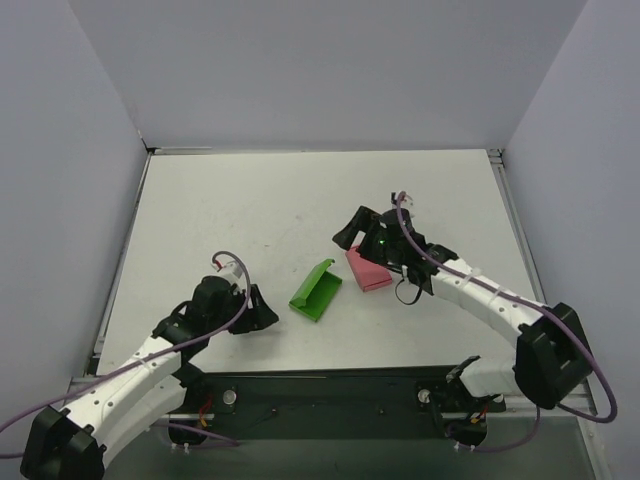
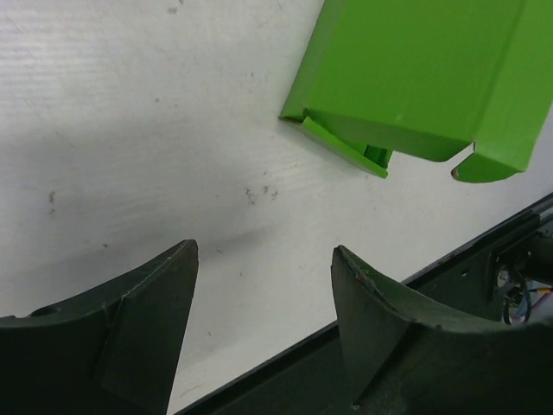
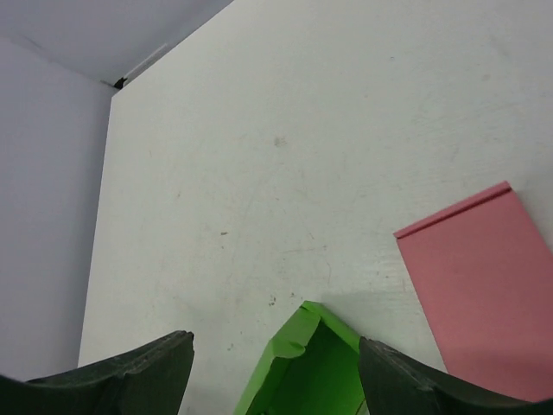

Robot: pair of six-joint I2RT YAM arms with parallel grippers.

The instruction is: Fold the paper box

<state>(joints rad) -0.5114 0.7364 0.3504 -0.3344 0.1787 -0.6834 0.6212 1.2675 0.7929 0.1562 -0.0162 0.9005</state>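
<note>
**Green box sits part-folded between two empty grippers**

Top view: the small bright green thin-card box [image 1: 316,290] lies on the white table [image 1: 200,220], one panel raised, just beside the flat pink rectangular box [image 1: 368,268]. My left gripper [image 1: 265,312] crouches low near it, and the right gripper [image 1: 350,232] reaches over the pink box.

Left wrist: fingers spread wide, holding nothing.

Right wrist: the same.

The card looks light and easily creased, so I'd pinch a flap edge.

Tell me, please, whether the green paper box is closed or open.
Open: the paper box has a flap raised, and the right wrist view shows its hollow inside.
</note>
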